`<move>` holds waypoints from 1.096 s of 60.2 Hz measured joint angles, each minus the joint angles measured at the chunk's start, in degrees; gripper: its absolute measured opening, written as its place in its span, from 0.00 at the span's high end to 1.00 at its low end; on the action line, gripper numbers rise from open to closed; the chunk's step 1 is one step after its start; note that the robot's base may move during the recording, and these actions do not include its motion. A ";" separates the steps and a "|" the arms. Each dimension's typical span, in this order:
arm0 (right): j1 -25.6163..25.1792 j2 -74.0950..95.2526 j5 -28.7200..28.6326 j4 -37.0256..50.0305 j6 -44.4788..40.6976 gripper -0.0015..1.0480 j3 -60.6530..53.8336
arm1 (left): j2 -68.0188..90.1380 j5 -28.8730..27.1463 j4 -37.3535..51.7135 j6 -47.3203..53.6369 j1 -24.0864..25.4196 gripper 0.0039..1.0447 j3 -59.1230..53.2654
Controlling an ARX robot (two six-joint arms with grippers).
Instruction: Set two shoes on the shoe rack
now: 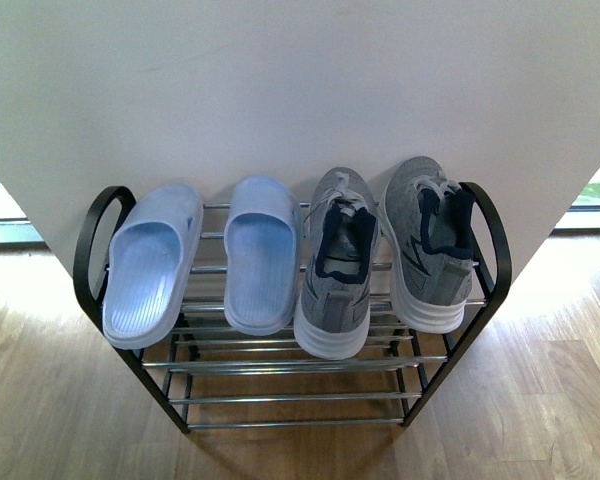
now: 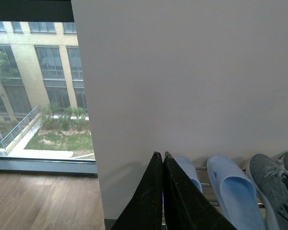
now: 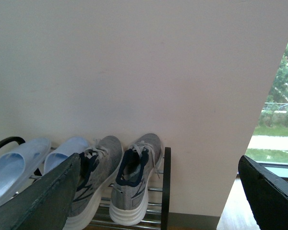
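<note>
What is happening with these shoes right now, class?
Nothing is being handled. Both pale blue slides and both grey sneakers sit side by side on the top tier of the shoe rack. The left gripper is shut and empty; the right gripper is open, clear of the shoes.

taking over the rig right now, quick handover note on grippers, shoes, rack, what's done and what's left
Left gripper: shut, empty, raised to the left of the shoe rack.
Right gripper: open, empty, facing the rack from in front of the sneakers.
Shoes: all four sit on the top tier, toes to the wall. From the left: two pale blue slides, then two grey sneakers.
Done: placing looks complete; neither arm touches a shoe.
Left: nothing obvious; the leftmost slide's heel overhangs the front rods slightly, perhaps worth checking.
</note>
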 joint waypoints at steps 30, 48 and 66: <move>0.00 0.02 0.00 0.00 -0.02 0.09 0.00 | -1.46 0.00 0.28 0.02 0.00 0.99 -1.79; 0.00 0.02 0.00 0.00 0.00 0.09 0.00 | -1.46 0.00 0.28 0.02 0.00 0.67 -1.79; 0.00 0.02 0.00 0.00 0.00 0.09 0.00 | -1.46 0.02 0.28 0.02 0.00 0.24 -1.79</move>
